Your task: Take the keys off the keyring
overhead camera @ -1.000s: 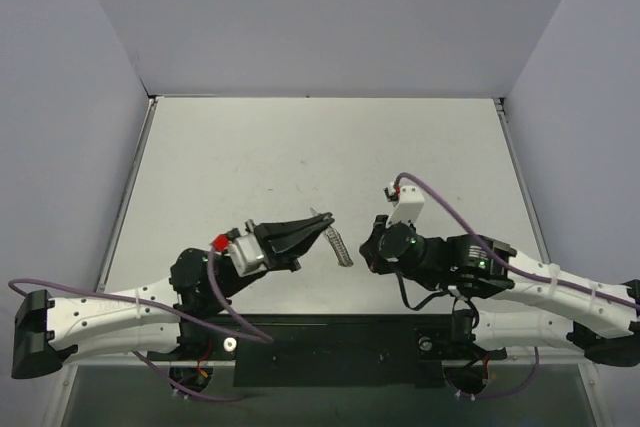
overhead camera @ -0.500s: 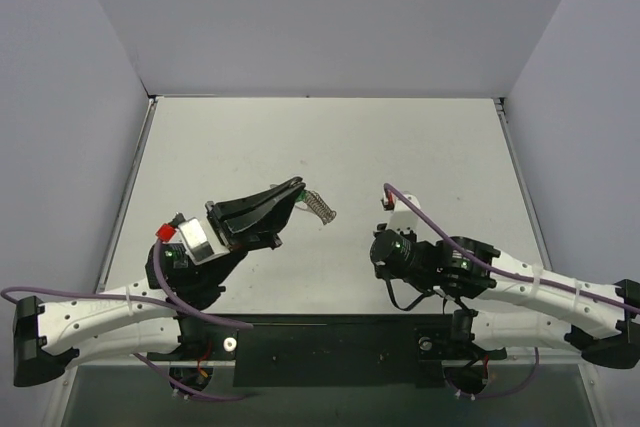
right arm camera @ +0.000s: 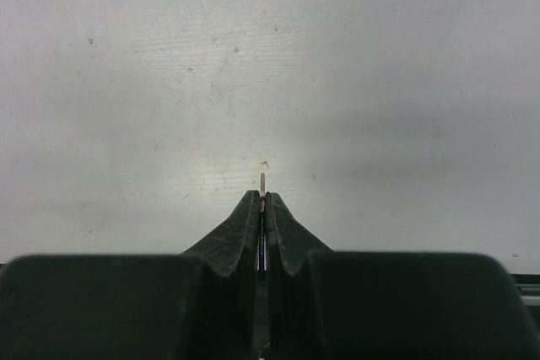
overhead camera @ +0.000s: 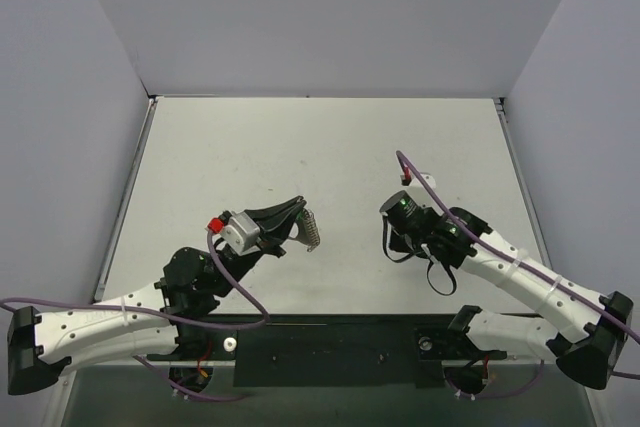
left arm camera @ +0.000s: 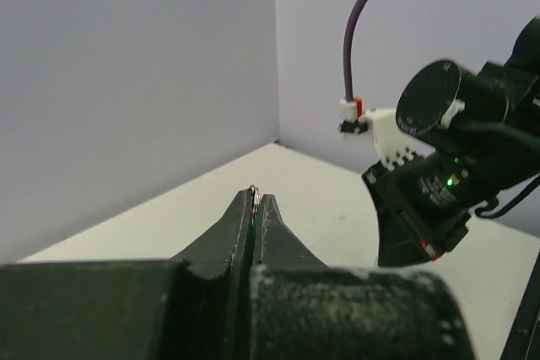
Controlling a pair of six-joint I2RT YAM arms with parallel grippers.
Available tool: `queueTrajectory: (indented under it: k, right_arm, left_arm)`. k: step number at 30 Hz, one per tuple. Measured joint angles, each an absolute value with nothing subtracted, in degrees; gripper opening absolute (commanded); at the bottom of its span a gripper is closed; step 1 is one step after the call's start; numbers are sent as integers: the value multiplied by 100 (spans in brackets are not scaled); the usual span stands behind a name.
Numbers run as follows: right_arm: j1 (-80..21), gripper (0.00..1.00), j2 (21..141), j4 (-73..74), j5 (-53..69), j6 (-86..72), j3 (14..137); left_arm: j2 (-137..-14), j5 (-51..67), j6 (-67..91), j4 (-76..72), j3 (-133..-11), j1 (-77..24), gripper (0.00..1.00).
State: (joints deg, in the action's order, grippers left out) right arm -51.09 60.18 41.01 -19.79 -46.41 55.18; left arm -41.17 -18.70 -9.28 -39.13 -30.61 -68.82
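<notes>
My left gripper [overhead camera: 299,210] is shut on the keyring, held above the table. Only the ring's thin edge [left arm camera: 255,196] shows between the closed fingertips in the left wrist view. Its silvery chain [overhead camera: 311,230] hangs from the tips in the top view. My right gripper [right arm camera: 262,196] is shut on a slim silver key [right arm camera: 262,180], whose tip pokes out past the fingertips over bare table. In the top view the right gripper [overhead camera: 392,238] points down to the right of the chain, apart from it, and the key is hidden there.
The right arm's wrist [left arm camera: 439,183] and its purple cable [left arm camera: 364,23] fill the right of the left wrist view. The pale grey table [overhead camera: 320,147] is enclosed by grey walls at the back and on both sides.
A second ago the two grippers met at the chain. They have since drawn apart: the left pulled back left with the ring and chain, the right swung right and farther back.
</notes>
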Motion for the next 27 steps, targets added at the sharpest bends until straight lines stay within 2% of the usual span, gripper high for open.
queueTrajectory:
  k: [3, 5, 6, 8, 9, 10, 11, 27]
  right_arm:
    - [-4746, 3, 6246, 4097, -1859, -4469, 5522]
    - [-4589, 17, 6401, 4088, -1789, -4357, 5531]
    - [-4528, 39, 6455, 4088, -1761, -4311, 5537]
    - [-4449, 60, 6543, 4088, -1717, -4182, 5577]
    - [-4423, 65, 6578, 4086, -1699, -4169, 5603]
    - [-4416, 76, 6619, 4095, -1691, -4125, 5653]
    - [-4399, 79, 6654, 4088, -1686, -4069, 5704]
    - [-4390, 82, 6556, 4128, -1667, -3940, 5857]
  left_arm:
    - [-3913, -2176, -897, -3562, -2753, -6840, 0]
    - [-3789, -2357, -851, -3339, -2624, -6799, 0]
    - [-3734, -2432, -812, -3245, -2578, -6764, 0]
    - [-3656, -2585, -751, -3055, -2534, -6681, 0]
    - [-3634, -2659, -705, -2969, -2526, -6637, 0]
    - [-3618, -2709, -650, -2880, -2519, -6584, 0]
    - [-3605, -2749, -604, -2788, -2515, -6528, 0]
    - [-3896, -3151, 56, -2036, -2381, -5717, 0]
